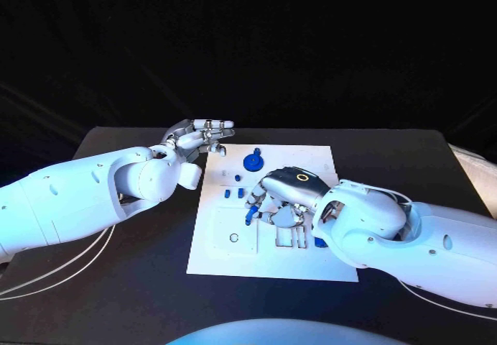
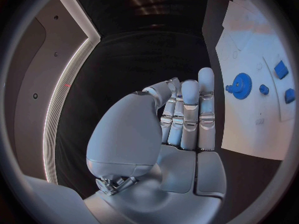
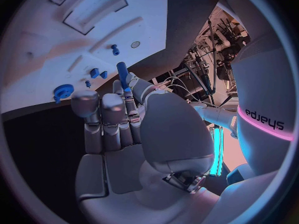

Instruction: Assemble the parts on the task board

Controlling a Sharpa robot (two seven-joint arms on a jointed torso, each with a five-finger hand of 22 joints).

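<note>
The table (image 1: 124, 287) is big and black. The white board (image 1: 311, 162) lies flat in the middle of it.

The right arm (image 1: 424, 241) reaches in over the middle of the board. The left arm (image 1: 72, 198) stops at the board's left side.

The right hand (image 1: 281, 195) hangs over the middle of the board. It holds a long blue peg (image 3: 123, 75) between the thumb and a finger. The peg sticks out past the fingertips and points at the board. I think it is on its way to a hole, but I cannot tell which hole.

The left hand (image 1: 197, 136) floats near the far left corner of the board. It holds nothing. Its fingers are straight and close side by side, and the thumb is folded in front of the palm.

The blue gear (image 1: 255, 161) sits near the far edge of the board, well away from the right hand. From the left wrist it looks flat on the board, with a small knob just beside it. I cannot tell if it is on its post.

A few small blue bits (image 1: 232, 192) lie on the board, left of the right hand. They look loose, but they are too small to be sure. One more blue bit (image 1: 320, 243) peeks out by the right wrist.

So the job looks far from done. The peg has been picked up, but it is not in yet. The gear may be in place. The small bits and the grooves near the board's front likely still need work.
</note>
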